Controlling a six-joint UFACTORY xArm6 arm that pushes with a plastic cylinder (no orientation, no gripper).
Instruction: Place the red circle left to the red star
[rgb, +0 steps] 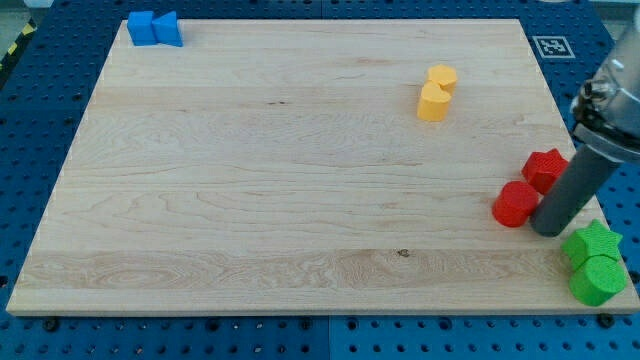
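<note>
I see the red circle (516, 204) lying at the right side of the frame, a little below the middle, and it touches the red star (546, 169), which sits just above and to its right. So the circle is already on the star's left — but lower too, more diagonal than squarely beside it. I judge the task mostly done, with perhaps a small nudge toward the frame's top left to bring the circle level with the star.

My tip (548, 230) rests on the wooden surface (280, 180) just right of the circle and below the star, very near both; I cannot tell if it touches the circle. This rig carries no claw, only the rod, so there is nothing spread or pinched to report.

The other blocks stand well apart from the work: two blue blocks (154, 28) in the upper left corner, two yellow blocks (437, 93) touching each other at upper right, and a green star (590, 243) over a green circle (598, 280) at the lower right corner — close to my rod's right side.
</note>
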